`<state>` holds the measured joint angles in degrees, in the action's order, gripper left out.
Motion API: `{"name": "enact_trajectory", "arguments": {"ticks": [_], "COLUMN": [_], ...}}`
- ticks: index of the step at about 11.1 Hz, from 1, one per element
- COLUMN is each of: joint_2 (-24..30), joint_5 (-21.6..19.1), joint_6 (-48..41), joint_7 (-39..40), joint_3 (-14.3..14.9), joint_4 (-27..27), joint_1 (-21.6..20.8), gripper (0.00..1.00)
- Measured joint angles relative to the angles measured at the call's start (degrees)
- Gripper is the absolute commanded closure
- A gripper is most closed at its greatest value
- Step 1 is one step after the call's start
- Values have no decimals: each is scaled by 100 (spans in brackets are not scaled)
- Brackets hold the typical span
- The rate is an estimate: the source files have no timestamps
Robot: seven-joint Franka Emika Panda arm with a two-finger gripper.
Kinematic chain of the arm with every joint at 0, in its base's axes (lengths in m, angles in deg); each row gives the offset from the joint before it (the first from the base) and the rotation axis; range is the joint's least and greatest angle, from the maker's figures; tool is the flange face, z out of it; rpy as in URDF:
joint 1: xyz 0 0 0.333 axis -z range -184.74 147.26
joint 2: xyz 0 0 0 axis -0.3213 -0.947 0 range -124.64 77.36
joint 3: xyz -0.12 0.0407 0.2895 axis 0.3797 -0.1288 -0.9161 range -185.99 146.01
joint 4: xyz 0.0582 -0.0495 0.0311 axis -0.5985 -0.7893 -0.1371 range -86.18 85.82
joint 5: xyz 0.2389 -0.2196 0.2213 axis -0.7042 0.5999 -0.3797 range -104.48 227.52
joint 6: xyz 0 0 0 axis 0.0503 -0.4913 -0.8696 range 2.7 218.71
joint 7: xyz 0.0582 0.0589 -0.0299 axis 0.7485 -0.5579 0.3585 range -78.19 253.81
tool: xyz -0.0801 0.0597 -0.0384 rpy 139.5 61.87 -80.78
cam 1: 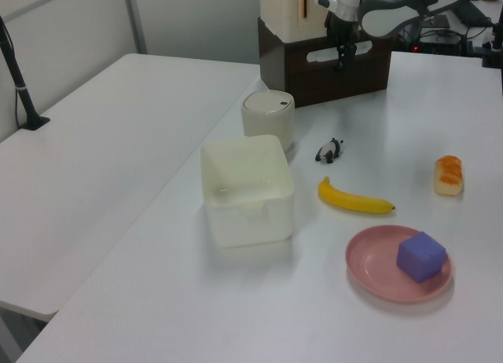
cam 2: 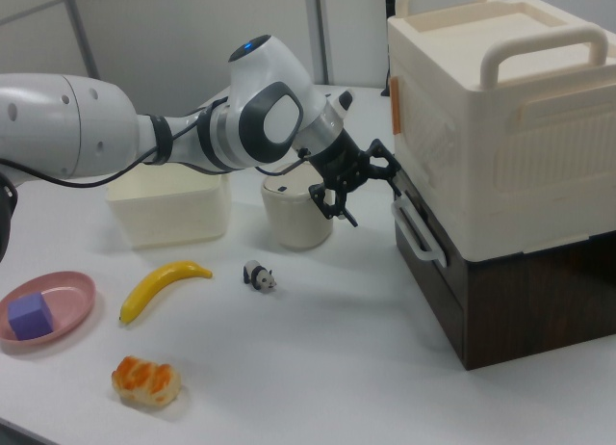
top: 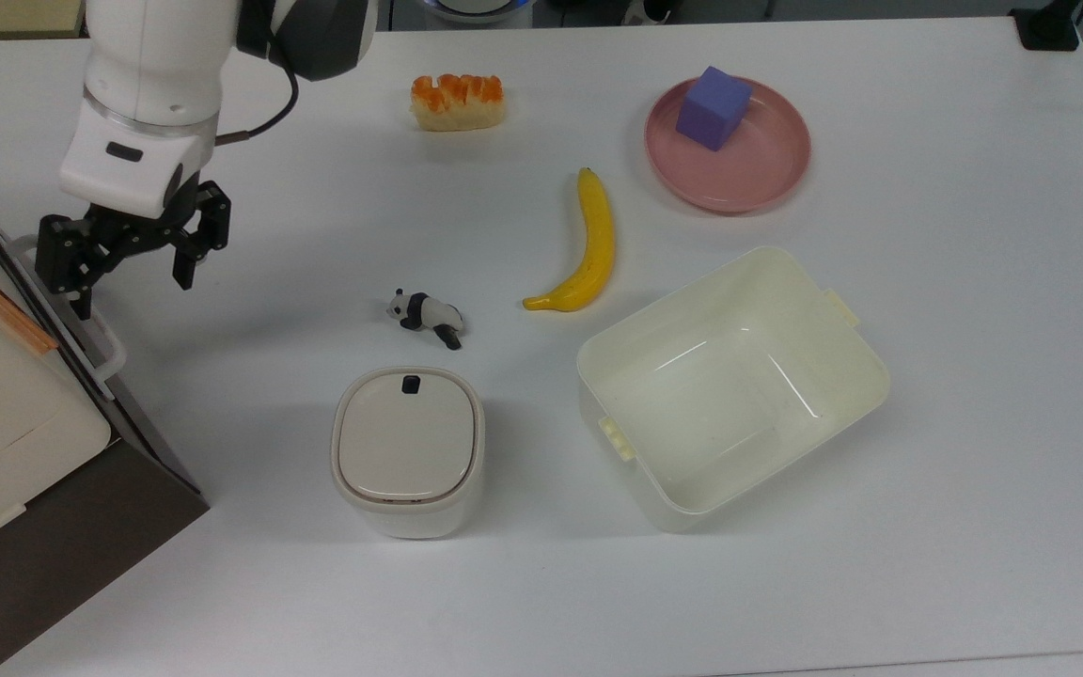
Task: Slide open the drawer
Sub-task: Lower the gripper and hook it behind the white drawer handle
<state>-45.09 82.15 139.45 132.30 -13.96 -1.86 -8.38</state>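
Drawer (cam 2: 430, 262), dark brown with a white loop handle (cam 2: 416, 230), sits closed in the wooden base under a cream appliance (cam 2: 500, 117) at the 9 o'clock edge of the surface (top: 927, 470) in the top view. The gripper (top: 128, 268) hangs with its fingers spread apart right at the handle, one finger (top: 60, 273) over the bar's upper end and the other (top: 186, 263) out over the bare surface; whether it touches the bar cannot be told. In the right view the gripper (cam 2: 371, 180) is just beside the handle's top, at the appliance's lower corner.

Toward 4 o'clock in the top view stands a cream plastic tub (top: 861, 376), open-topped with nothing inside. At 1 o'clock a pink plate (top: 767, 179) carries a purple cube (top: 713, 107). A small round-cornered bin (top: 407, 449) with its lid shut stands near 7 o'clock. Lying loose on the surface between them are a banana (top: 588, 246), a panda figurine (top: 424, 315) and, near 12 o'clock, a small bread roll.
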Motion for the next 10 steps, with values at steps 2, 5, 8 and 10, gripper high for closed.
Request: {"name": "enact_trajectory", "arguments": {"ticks": [2, 5, 8, 10], "joint_2": [-31, -66, -153, -182], "joint_5": [25, 106, 106, 106], "joint_6": [0, 0, 0, 0], "joint_7": [5, 5, 0, -8], "joint_3": [59, 117, 266, 286], "joint_4": [8, 17, 22, 34], "joint_1": [0, 2, 3, 3], "gripper": [11, 20, 47, 60]}}
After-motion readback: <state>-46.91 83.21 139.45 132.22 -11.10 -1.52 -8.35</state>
